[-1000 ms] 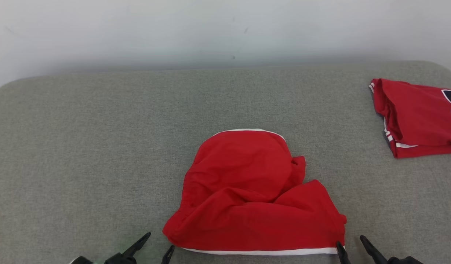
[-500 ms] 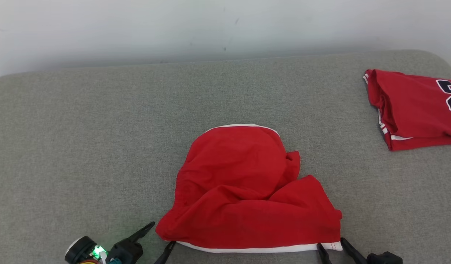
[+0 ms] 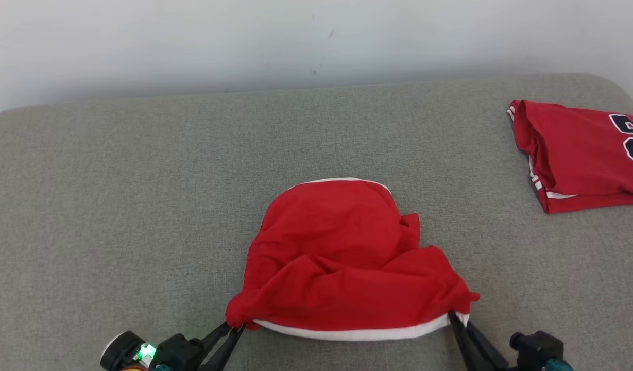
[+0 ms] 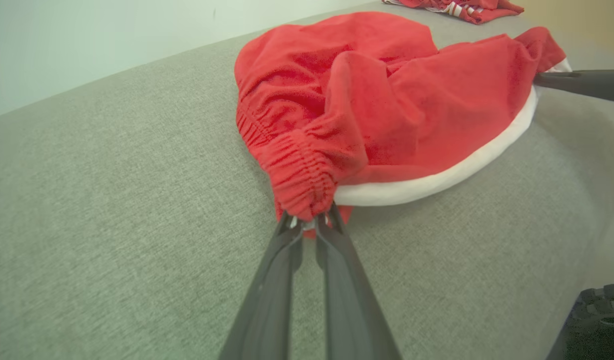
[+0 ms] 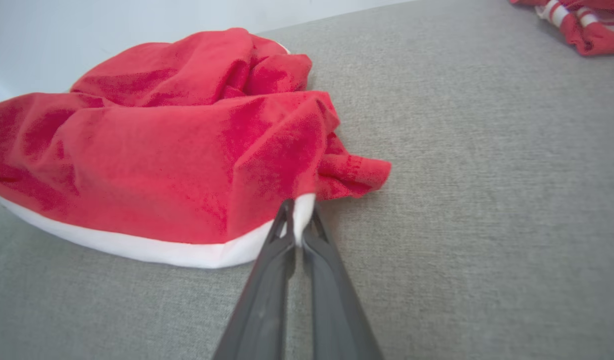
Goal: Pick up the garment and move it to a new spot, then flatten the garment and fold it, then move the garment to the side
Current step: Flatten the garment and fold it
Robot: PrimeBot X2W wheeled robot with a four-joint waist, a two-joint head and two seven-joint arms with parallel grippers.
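two pairs of jaws clamped on one red garment (image 3: 347, 257); one red jersey (image 3: 579, 154) apart

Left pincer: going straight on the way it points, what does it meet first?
The red garment: the left pincer is shut on its gathered corner, so it would likely push into the bunched cloth right ahead.

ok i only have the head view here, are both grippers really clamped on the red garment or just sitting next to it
Observer: In the left wrist view, the left gripper is shut on the red garment, pinching its gathered elastic corner.
Operator: and the right one
Observer: In the right wrist view, the right gripper is shut on the corner of the white hem. A white tip shows between its fingers.
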